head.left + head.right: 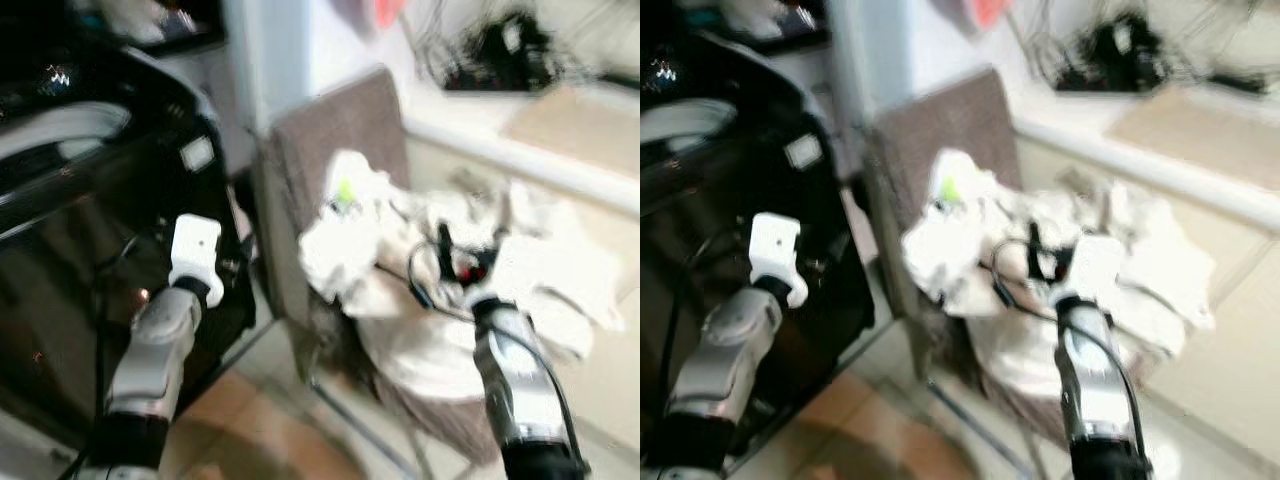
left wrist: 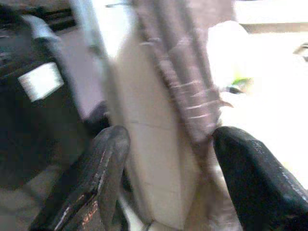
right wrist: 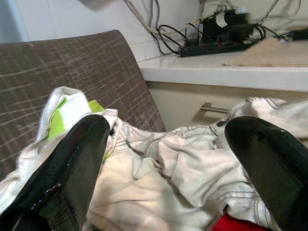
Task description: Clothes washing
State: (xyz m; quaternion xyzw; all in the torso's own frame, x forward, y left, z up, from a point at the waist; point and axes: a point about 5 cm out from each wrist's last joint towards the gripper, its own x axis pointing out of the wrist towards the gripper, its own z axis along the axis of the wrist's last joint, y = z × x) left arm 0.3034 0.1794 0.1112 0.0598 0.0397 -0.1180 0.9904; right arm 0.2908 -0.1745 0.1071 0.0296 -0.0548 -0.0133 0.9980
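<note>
1. The right gripper (image 3: 163, 163) hovers just above the heap of white clothes (image 1: 440, 270) that lies on the seat of the brown chair, right of centre. Its two black fingers (image 3: 72, 163) stand wide apart with nothing between them. If they close from this height, they may catch only a thin fold that slips free on the lift.

2. The heap is tangled, and a red item (image 3: 236, 225) shows near the gripper. One pinch could drag several garments at once, spilling some onto the tiled floor (image 1: 270, 420) beside the chair.

3. A black cable (image 1: 420, 280) loops off the right wrist, close over the cloth. It could snag a sleeve or seam as the arm pulls back.

4. The left gripper (image 2: 168, 168) is held up between the black washing machine (image 1: 90, 200) on the left and the chair's side, its fingers also spread and empty. A swing toward the clothes could knock the chair's tall back, and the light frame looks likely to tip.

5. The head views are blurred, which suggests the body is moving; reaching now could land the grasp off target.

6. A white garment with a green patch (image 3: 60, 120) hangs over the far left edge and could slide out if the pile is disturbed.
</note>
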